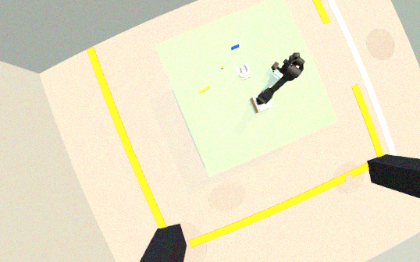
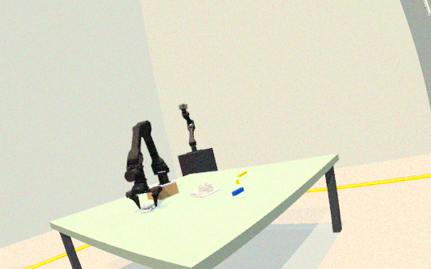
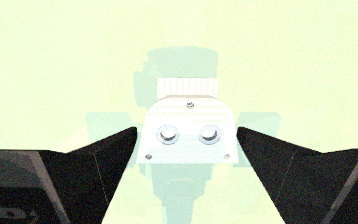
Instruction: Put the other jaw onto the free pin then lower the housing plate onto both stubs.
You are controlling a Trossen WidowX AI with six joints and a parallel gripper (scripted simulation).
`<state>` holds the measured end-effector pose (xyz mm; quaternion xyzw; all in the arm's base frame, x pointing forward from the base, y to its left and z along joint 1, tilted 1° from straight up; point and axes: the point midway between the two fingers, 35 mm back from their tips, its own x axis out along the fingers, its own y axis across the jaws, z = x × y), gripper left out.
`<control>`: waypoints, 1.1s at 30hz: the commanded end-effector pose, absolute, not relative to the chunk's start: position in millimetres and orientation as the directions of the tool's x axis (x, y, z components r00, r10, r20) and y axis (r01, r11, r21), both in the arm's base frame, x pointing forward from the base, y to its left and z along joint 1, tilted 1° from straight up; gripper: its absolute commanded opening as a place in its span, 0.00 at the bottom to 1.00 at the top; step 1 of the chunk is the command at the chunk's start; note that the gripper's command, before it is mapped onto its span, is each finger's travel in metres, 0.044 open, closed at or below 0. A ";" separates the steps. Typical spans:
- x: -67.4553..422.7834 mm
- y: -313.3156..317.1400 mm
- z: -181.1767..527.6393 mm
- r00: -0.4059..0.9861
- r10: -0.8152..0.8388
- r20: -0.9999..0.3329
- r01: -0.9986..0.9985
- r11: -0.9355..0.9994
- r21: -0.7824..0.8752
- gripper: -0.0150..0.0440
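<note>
Apparently jaws already seated on base [image 1: 243, 76] [image 2: 205, 194]; housing plate [image 1: 277, 73] [image 2: 147, 207] [image 3: 189, 150] not yet fitted; gripper [image 1: 275, 72] [image 2: 148, 207] [image 3: 187, 131] spread wide, nothing held.

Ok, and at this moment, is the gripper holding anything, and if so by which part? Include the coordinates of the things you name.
Nothing is held: the gripper [image 2: 148, 205] [image 3: 187, 131] is open, its fingers standing on either side of the white housing plate [image 2: 147, 207] [image 3: 189, 148].

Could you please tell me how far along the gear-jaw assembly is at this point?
Two pale upright pieces already stand on the white base; whether their teeth mesh is too small to tell. Nothing is in hand: the open jaws straddle the housing plate. Gripping it, lowering it onto the stubs and withdrawing remain.
</note>
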<state>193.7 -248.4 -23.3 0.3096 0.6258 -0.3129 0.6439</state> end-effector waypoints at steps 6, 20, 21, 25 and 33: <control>194.2 -248.1 -23.8 0.025 -0.014 -1.000 0.793 0.609 0.011 1.00; 193.7 -248.5 -23.5 0.021 -0.016 -1.000 0.791 0.612 0.007 0.93; 193.7 -248.5 -23.5 0.021 -0.016 -1.000 0.791 0.612 0.007 0.92; 193.7 -248.5 -23.5 0.021 -0.016 -1.000 0.791 0.612 0.007 0.88; 193.7 -248.5 -23.5 0.021 -0.016 -1.000 0.791 0.612 0.007 0.85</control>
